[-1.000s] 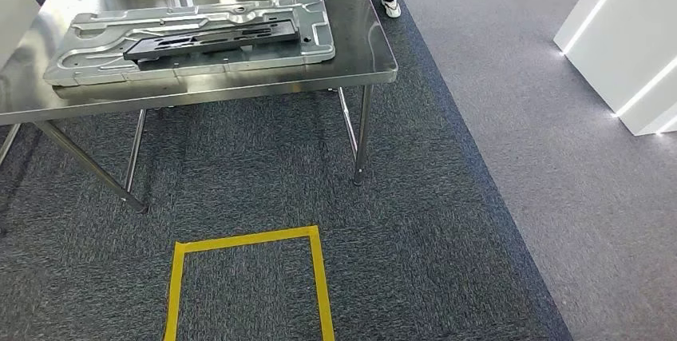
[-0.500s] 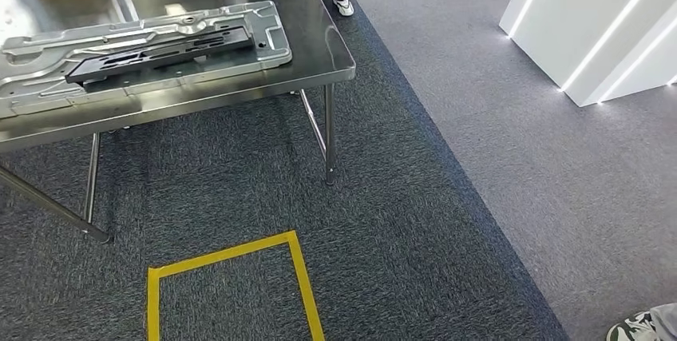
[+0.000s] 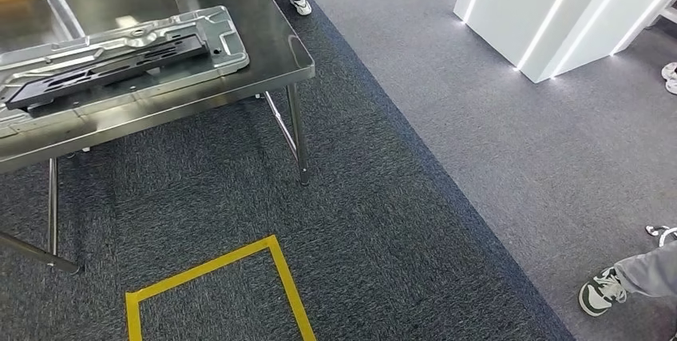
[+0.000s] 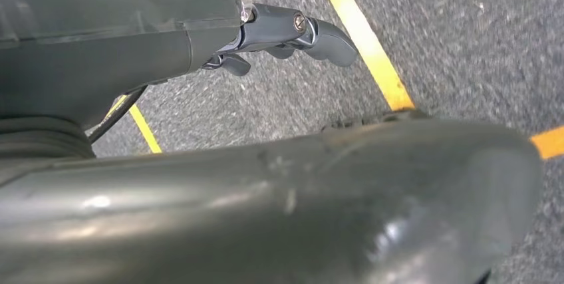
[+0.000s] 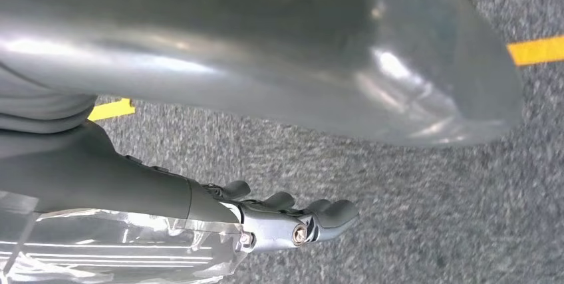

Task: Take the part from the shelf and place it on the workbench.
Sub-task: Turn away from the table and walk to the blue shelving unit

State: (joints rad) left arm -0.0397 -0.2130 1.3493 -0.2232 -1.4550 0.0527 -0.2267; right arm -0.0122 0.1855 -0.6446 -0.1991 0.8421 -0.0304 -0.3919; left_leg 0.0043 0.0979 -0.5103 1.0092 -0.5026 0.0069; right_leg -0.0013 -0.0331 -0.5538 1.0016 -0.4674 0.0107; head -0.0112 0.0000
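Lying on the steel workbench [image 3: 275, 41] at the upper left of the head view is a long black part [image 3: 104, 65], resting flat on top of a larger silver stamped panel [image 3: 215, 45] that runs along the bench top. Both lie lengthwise, the part well inside the panel's outline. The bench stands on thin metal legs [image 3: 297, 137] over dark carpet [image 3: 383, 221], and a square of yellow tape [image 3: 283, 285] marks the floor in front of it. To the right the carpet gives way to a paler grey floor, with a white block [image 3: 551, 13] with lit strips standing beyond. A person's shoe [image 3: 600, 291] and grey trouser leg show at the lower right edge; another shoe [image 3: 301, 7] is just past the bench's far corner.

In the left wrist view the left hand [image 4: 286, 34] hangs over the carpet near the tape, its fingers [image 4: 329, 38] loosely extended and slightly curved, with nothing in them. In the right wrist view the right hand [image 5: 286, 221] hangs the same way over the carpet, its fingers [image 5: 336, 212] stretched out side by side with a light curl, holding nothing. Clear plastic film wraps each arm behind its hand
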